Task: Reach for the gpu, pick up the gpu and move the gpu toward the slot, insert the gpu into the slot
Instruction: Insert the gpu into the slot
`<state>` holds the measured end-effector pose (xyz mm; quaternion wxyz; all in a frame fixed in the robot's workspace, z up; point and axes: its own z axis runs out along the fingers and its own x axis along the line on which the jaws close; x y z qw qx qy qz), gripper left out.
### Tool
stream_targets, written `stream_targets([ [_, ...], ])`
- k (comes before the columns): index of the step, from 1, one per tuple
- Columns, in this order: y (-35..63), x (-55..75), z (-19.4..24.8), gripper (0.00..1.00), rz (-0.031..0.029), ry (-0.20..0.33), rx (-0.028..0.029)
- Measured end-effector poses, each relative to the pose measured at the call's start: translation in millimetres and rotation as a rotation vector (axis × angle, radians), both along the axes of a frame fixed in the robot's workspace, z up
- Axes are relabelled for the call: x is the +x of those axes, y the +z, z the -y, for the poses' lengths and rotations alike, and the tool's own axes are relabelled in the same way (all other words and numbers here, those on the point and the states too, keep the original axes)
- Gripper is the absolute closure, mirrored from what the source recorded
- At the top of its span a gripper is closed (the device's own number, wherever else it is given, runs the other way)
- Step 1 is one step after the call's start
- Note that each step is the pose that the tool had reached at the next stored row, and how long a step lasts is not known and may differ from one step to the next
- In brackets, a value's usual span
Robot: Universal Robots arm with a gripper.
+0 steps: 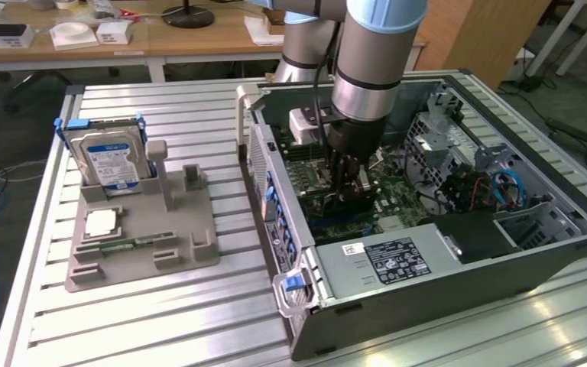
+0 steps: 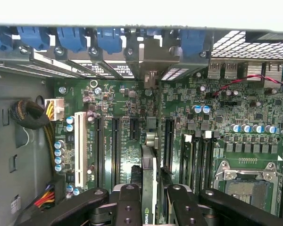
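The gpu (image 2: 150, 179), a thin dark card seen edge-on with a silver bracket end, stands upright over the green motherboard (image 2: 212, 101) inside the case (image 1: 457, 283). The gripper (image 2: 151, 197) fingers are clamped on it, beside a slot (image 2: 168, 139).

A camera off my arm looks down at an angle, from some way back, on the open computer case (image 1: 416, 229). My wrist camera hangs close above the motherboard (image 2: 132, 113) inside, facing straight down; both views share that board.
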<state>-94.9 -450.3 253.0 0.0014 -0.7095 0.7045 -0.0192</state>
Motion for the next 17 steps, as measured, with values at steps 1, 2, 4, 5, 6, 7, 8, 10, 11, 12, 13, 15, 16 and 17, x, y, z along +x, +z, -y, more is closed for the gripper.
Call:
stream_targets([
  [1,0.0,0.0,0.6,0.74,0.0000,0.000,0.0001],
  [2,0.0,0.0,0.9,0.74,0.0001,0.000,0.0001],
  [4,-0.1,-0.1,0.9,0.74,0.0001,0.000,0.0000],
  [5,-0.1,0.0,0.9,0.74,0.0001,-0.001,0.0000],
  [6,-0.1,0.0,1.0,0.74,0.0001,-0.001,0.0000],
  [7,-0.1,0.0,1.0,0.74,0.0000,-0.001,-0.0001],
  [8,-0.2,-0.1,1.0,0.74,0.0000,-0.001,-0.0002],
  [10,-1.4,0.0,1.0,0.74,0.0000,-0.001,-0.0002],
  [11,-2.6,0.0,1.0,0.74,-0.0001,-0.001,-0.0006],
  [12,-3.1,0.0,1.0,0.74,-0.0002,-0.001,-0.0006],
  [13,-3.5,0.0,1.1,0.74,-0.0001,-0.001,-0.0005],
  [15,-4.6,0.0,1.0,0.74,0.0001,-0.001,0.0004],
  [16,-4.8,-0.1,1.0,0.74,0.0000,-0.001,0.0000],
  [17,-4.9,-0.1,1.0,0.74,-0.0001,-0.001,-0.0002],
])
